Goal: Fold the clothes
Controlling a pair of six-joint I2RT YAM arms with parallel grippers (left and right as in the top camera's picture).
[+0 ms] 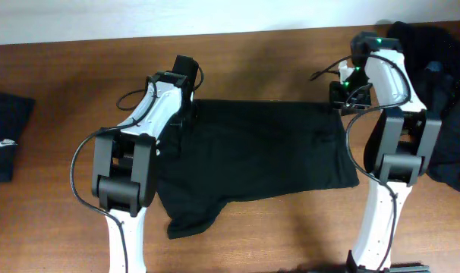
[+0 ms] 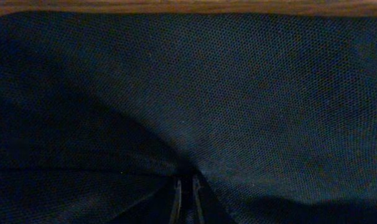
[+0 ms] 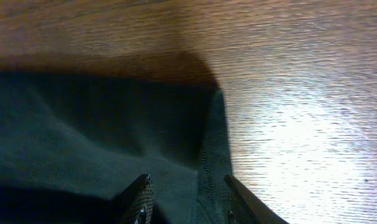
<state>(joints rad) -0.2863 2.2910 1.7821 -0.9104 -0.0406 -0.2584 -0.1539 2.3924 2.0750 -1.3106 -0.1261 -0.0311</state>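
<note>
The black T-shirt [image 1: 268,152] lies spread on the desk [image 1: 63,68]; the left hand [image 2: 186,182] is pressed together on a pinch of cloth in from its far edge, while the right hand [image 3: 187,182] stands spread astride the corner hem [image 3: 208,155], not yet clamped. Should the right close shallow, the hem could slip free; a lift would then drag one-sided and skew the fold.
</note>
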